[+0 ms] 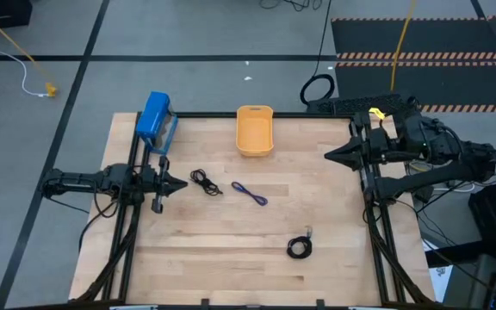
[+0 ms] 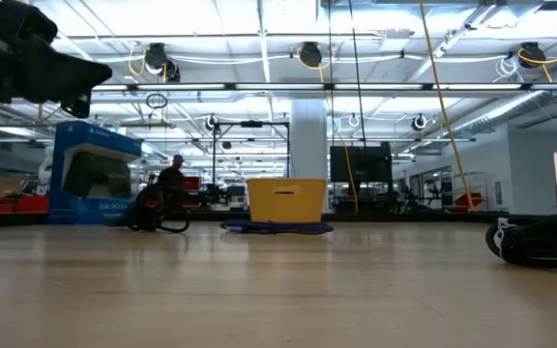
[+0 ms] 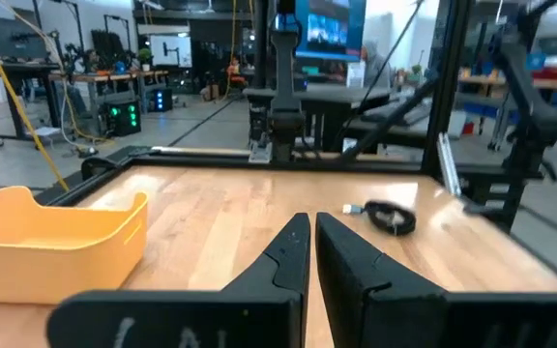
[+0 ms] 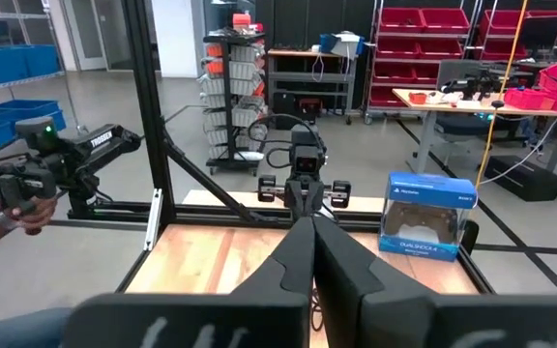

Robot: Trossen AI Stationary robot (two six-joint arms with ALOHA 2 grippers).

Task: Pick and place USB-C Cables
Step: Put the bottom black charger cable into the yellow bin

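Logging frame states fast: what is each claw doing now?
Left claw: shut, empty, at the table's left edge.
Right claw: shut, empty, at the right edge.

The blue box (image 4: 429, 217) at the right of the right wrist view carries white lettering along its top band, too small to read with certainty. At left, a black handheld device (image 4: 51, 162) bears white lettering, reading 'TROSSEN'. No other text is readable.

Bare wood fills the lower left and centre right of the table (image 1: 231, 250); the orange tray (image 1: 254, 131) and blue box (image 1: 154, 118) stand along the upper edge; three small cable bundles, seemingly flat, dot the middle.
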